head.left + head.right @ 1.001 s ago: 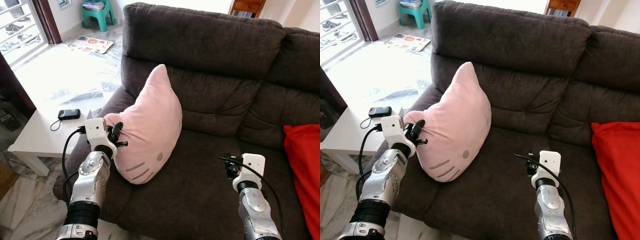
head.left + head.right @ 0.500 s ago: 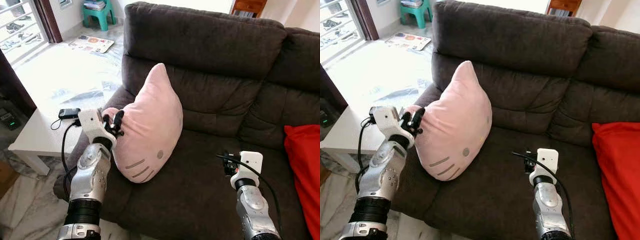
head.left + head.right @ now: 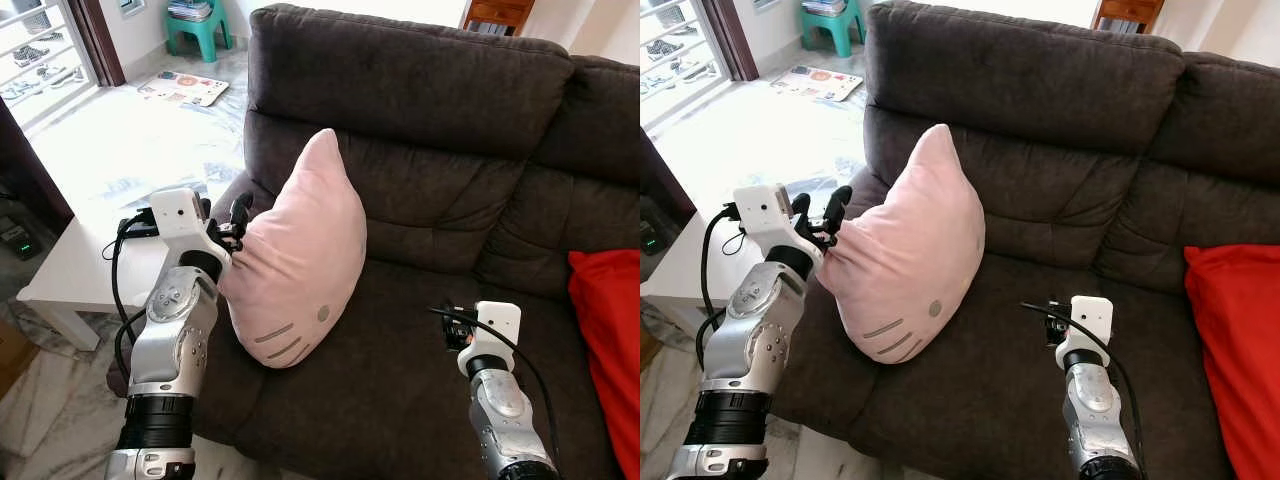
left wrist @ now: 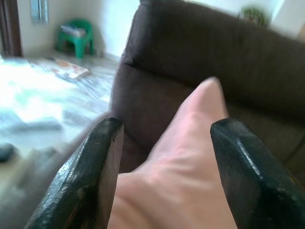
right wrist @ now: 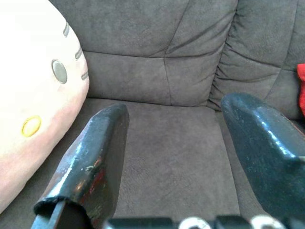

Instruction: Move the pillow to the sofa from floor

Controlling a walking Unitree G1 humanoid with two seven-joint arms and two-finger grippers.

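A pink pillow (image 3: 305, 240) with a cat face stands on the left seat of the dark brown sofa (image 3: 420, 90), its pointed ear up and leaning towards the backrest. My left gripper (image 3: 222, 215) is at the pillow's left corner by the sofa arm. Its fingers (image 4: 90, 171) are spread wide, with the pillow (image 4: 186, 157) bulging between them, so it is open. My right gripper (image 3: 452, 328) hovers low over the right part of the left seat, right of the pillow. It is open, with bare seat cushion between its fingers (image 5: 95, 152).
A red cushion (image 3: 610, 330) lies on the sofa's right seat. A white low table (image 3: 70, 270) stands just left of the sofa arm. Farther back on the bright tiled floor are a mat (image 3: 180, 88) and a green stool (image 3: 195, 25).
My left gripper has risen a little and its fingers have spread apart at the pillow's corner. The pillow stays standing on the seat. The right arm has barely moved.
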